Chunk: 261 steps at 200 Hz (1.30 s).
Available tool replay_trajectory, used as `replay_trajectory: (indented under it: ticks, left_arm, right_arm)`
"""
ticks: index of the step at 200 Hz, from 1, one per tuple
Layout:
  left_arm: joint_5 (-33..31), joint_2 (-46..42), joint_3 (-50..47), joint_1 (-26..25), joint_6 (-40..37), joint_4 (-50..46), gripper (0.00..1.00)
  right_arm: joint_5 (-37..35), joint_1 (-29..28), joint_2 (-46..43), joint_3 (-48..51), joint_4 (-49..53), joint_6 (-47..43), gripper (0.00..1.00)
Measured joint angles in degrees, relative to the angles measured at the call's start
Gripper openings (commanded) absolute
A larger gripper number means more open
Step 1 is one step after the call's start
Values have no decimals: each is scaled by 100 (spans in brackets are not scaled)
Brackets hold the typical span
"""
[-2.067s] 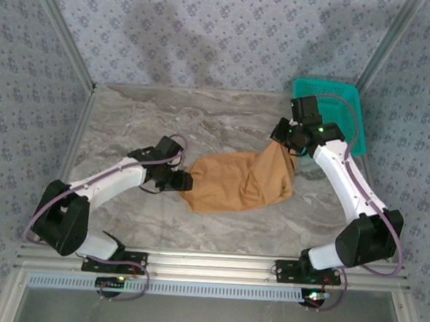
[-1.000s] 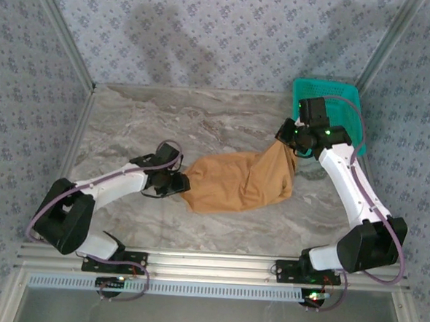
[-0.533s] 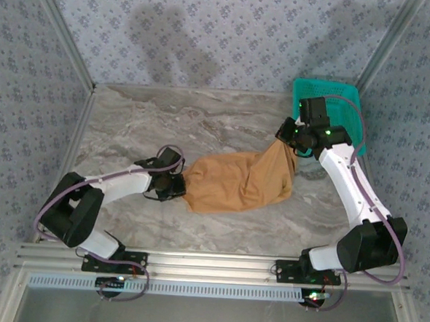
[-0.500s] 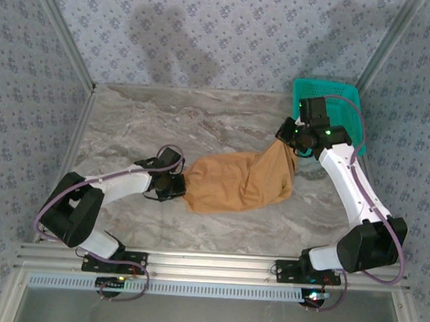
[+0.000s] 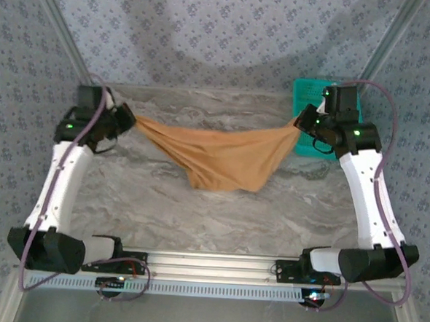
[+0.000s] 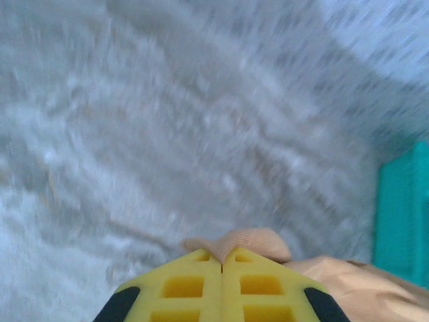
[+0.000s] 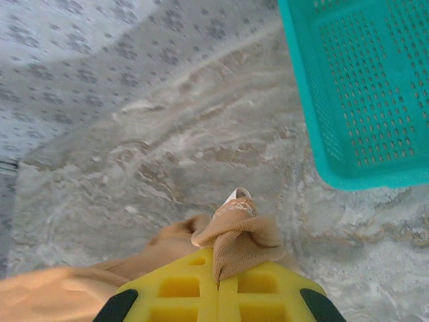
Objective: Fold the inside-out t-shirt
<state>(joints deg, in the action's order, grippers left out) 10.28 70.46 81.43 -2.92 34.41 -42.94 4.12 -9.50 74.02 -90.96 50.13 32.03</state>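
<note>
The marble table spreads under both arms. Above it, the inside-out t-shirt is strung out as a sagging band. Its long axis runs from 9 to 3 o'clock in the overhead view, and its bunched middle droops toward 6 o'clock. Whether that low point touches the table cannot be told.

The teal basket sits at the table's 2 o'clock corner, just behind the right arm, which crosses part of it.

The left gripper, out at 10 o'clock, has its yellow fingers pressed together on the shirt's 9 o'clock end. The right gripper, at 2 o'clock, pinches the 3 o'clock end, and a wad of cloth bulges out between its fingers. A small white label pokes out of that wad, pointing toward 12 o'clock.
</note>
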Motion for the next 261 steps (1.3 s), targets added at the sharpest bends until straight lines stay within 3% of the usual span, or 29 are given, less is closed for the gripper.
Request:
replay_trajectory:
  ticks: [50,109,129,150,178,198,211,230,248,261]
  left_arm:
    - [540,24,1414,221,-107,-511,0]
    - [608,4,3720,669,-444,-835,0]
    - [789,-46,3733,667,-466,-741,0]
    - [1073,76,3038,662,-466,-304,0]
    - [1217,1403,2308,503,-560,76,0]
    - [1226,3058,2288,422,-621,273,0]
    - [1119,3891,2286,361,-667,225,33]
    - [741,4557,2267,236,-719,4,48]
    - [254,4419,2041,37,-802,-149,52]
    - [-66,3941,1526,-114,-826,-81,54]
  right_arm:
    - [326,-645,-278,-389,-52,208,0]
    - [184,-717,-1285,-1064,-39,468,0]
    - [70,-717,-1561,-1054,-68,527,0]
    - [-37,-717,-1502,-664,-330,599,0]
    - [-195,-715,-717,258,-756,765,0]
    - [-293,-715,289,710,-1056,876,0]
    - [-310,-706,881,883,-1145,929,0]
    - [-243,-667,1578,929,-1158,953,39]
    - [-160,-621,1884,920,-1099,855,53]
    - [-133,-612,1912,935,-1040,728,57]
